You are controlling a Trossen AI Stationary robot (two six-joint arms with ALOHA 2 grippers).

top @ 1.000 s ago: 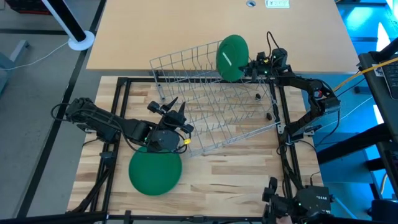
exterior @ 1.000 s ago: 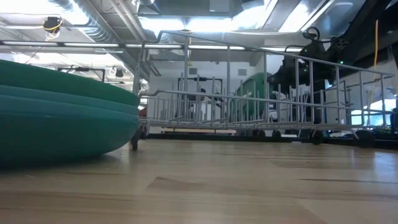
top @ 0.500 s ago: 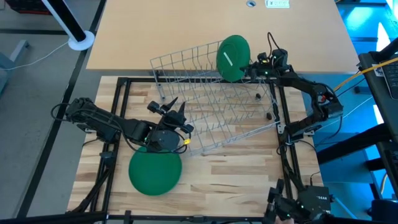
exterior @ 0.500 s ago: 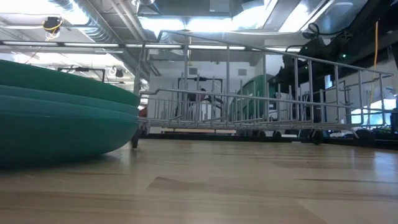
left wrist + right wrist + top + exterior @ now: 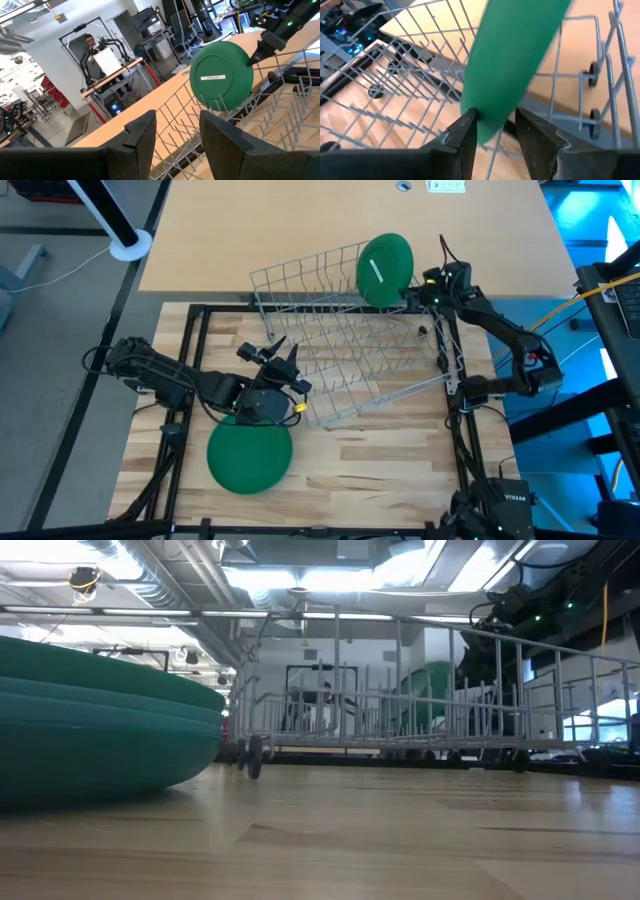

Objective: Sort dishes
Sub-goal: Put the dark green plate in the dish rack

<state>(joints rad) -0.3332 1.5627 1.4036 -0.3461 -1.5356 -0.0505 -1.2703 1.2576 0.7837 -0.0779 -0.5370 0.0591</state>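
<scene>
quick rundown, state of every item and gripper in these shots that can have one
held plate: upright on edge, at the rack's far right corner, white mark showing
stack of plates: lying flat on the table, untouched
wire rack: sitting askew on the table, one plate at it
right gripper: shut on the held plate's rim
left gripper: open, holding nothing, high above the table

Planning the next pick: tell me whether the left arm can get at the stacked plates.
Probably yes. The left gripper is held open high above the table, past the stack of plates; nothing covers it, and the rack stands clear.
</scene>
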